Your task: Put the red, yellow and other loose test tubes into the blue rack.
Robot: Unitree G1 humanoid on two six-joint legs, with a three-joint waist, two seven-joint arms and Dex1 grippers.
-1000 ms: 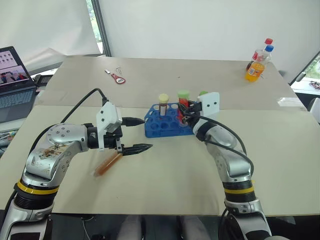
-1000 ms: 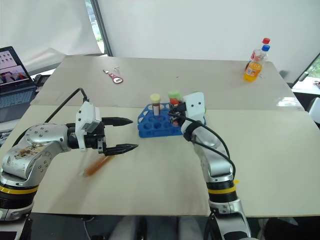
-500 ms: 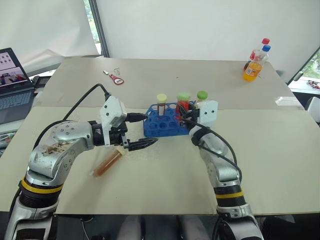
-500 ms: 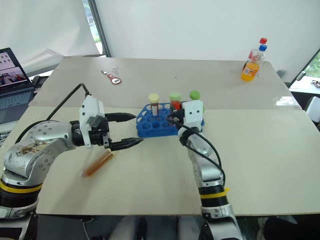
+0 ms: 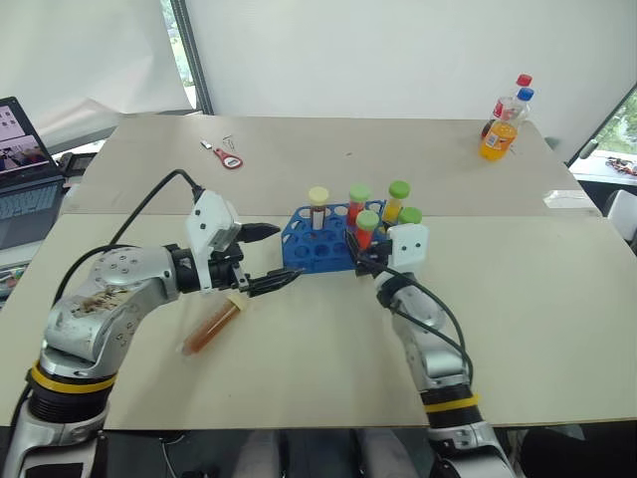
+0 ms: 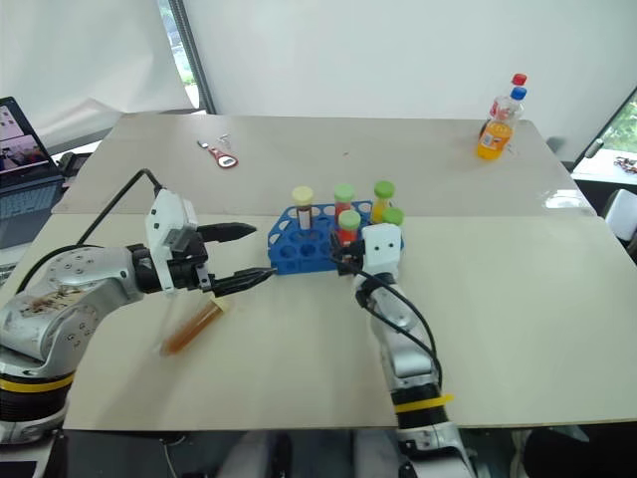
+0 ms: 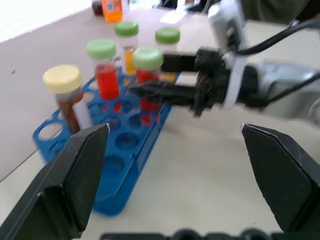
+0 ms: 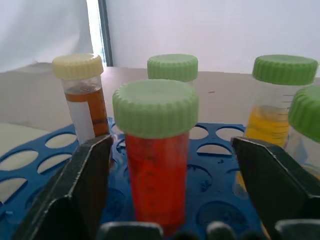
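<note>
The blue rack stands mid-table with several tubes upright in it: one pale-capped amber tube, a yellow tube and red ones with green caps. My right gripper is open, a finger on either side of a red green-capped tube that stands in the rack's near row, with a small gap on both sides. To the left of the rack my left gripper stands wide open and empty. A loose amber-orange tube with a pale cap lies flat on the table just below the left gripper.
An orange soda bottle and a dark soda bottle stand at the far right corner. A red-handled tool lies at the far left, and a laptop sits off the table's left edge. A seam runs across the table behind the rack.
My right gripper has come down with the red tube, set it in the rack and opened. The left gripper has stayed open near the rack. The camera has shifted.
</note>
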